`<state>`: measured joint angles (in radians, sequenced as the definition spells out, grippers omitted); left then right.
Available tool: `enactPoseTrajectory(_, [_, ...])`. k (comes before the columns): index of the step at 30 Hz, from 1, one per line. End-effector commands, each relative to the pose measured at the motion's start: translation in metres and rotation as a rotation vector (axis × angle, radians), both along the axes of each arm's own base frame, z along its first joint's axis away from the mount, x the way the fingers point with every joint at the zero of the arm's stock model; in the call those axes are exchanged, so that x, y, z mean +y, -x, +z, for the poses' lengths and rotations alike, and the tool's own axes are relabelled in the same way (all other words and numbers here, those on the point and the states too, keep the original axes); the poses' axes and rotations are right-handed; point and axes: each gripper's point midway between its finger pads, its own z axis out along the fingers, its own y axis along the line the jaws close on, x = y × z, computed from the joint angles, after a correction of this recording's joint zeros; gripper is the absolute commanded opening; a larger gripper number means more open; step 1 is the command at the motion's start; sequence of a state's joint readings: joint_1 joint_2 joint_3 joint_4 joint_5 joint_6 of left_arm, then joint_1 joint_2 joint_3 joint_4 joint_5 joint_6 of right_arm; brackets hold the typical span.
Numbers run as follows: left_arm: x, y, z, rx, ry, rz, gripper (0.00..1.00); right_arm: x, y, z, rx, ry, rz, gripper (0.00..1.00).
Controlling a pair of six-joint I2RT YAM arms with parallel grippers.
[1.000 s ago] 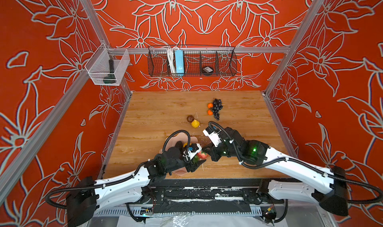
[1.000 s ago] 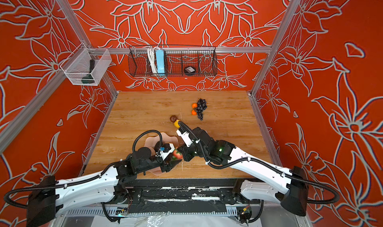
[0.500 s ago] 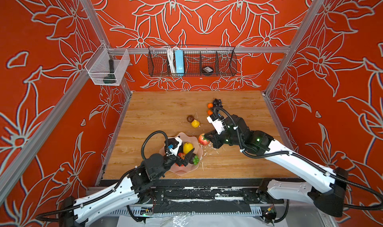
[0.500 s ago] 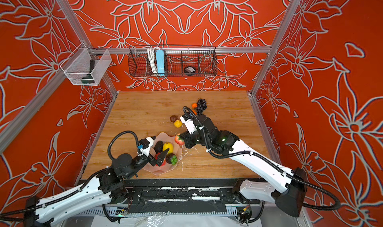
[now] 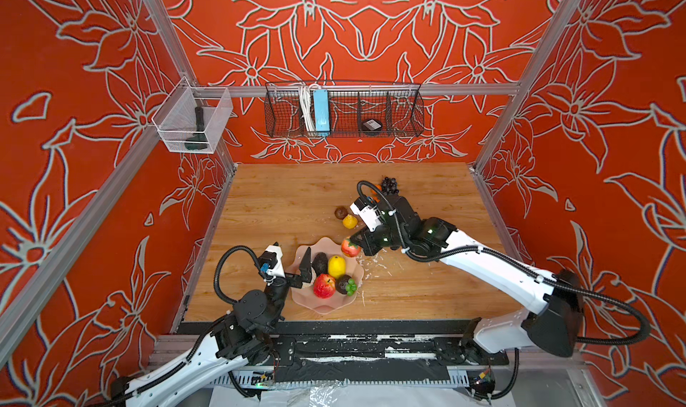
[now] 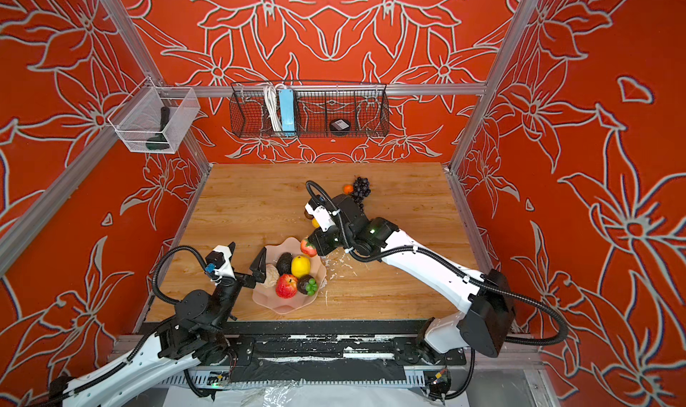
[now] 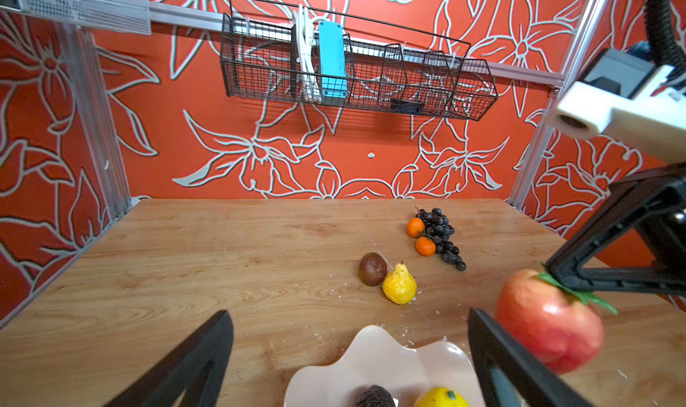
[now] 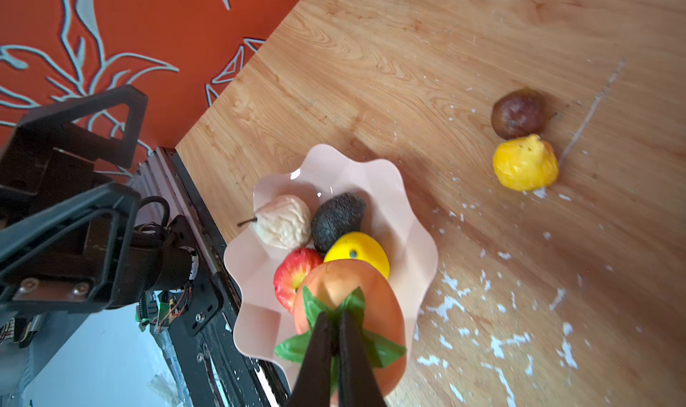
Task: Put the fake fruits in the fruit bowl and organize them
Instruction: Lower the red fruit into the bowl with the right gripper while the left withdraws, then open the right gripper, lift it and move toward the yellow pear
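Note:
The pale pink fruit bowl (image 5: 323,307) (image 6: 285,308) (image 7: 386,353) (image 8: 408,215) stands near the table's front. It holds an avocado (image 5: 319,262), a lemon (image 5: 336,266), a red apple (image 5: 324,285), a mangosteen (image 5: 345,284) and a beige fruit (image 8: 284,221). My right gripper (image 8: 334,318) (image 5: 357,242) is shut on the green leaves of a peach (image 8: 349,293) (image 7: 549,323) (image 5: 350,247), which hangs over the bowl's far right rim. My left gripper (image 7: 349,334) (image 5: 291,260) stands wide open and empty at the bowl's left rim. A brown fruit (image 5: 340,212), a yellow fruit (image 5: 350,221), grapes (image 5: 389,185) and two oranges (image 7: 415,227) lie farther back.
A black wire basket (image 5: 343,112) with a blue power strip hangs on the back wall. A clear bin (image 5: 191,126) hangs on the left wall. White flakes (image 5: 375,266) litter the wood right of the bowl. A black rail (image 5: 334,327) runs along the table's front edge.
My left gripper opened wide and drew back from over the bowl to its left rim. My right gripper carried the peach from the bowl's near right side to its far right rim.

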<state>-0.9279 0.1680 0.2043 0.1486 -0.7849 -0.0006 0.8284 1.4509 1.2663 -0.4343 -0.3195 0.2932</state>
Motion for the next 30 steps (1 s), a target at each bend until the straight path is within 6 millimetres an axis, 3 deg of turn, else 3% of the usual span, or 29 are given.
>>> enactPoseTrajectory(1, [0.013, 0.000, -0.002, 0.010, 0.027, 0.059, 0.98, 0.017, -0.005, 0.000, 0.006, -0.013, 0.062, 0.05])
enactPoseTrajectory(9, [0.013, 0.000, -0.004, 0.016, 0.029, 0.061, 0.98, 0.050, -0.022, -0.022, 0.067, 0.017, 0.128, 0.04])
enactPoseTrajectory(16, [0.013, 0.000, -0.004, 0.016, 0.030, 0.061, 0.98, 0.066, -0.038, -0.040, 0.091, 0.057, 0.135, 0.04])
enactPoseTrajectory(30, [0.012, -0.001, -0.004, 0.018, 0.031, 0.062, 0.98, 0.069, -0.062, -0.076, 0.152, 0.156, 0.114, 0.04])
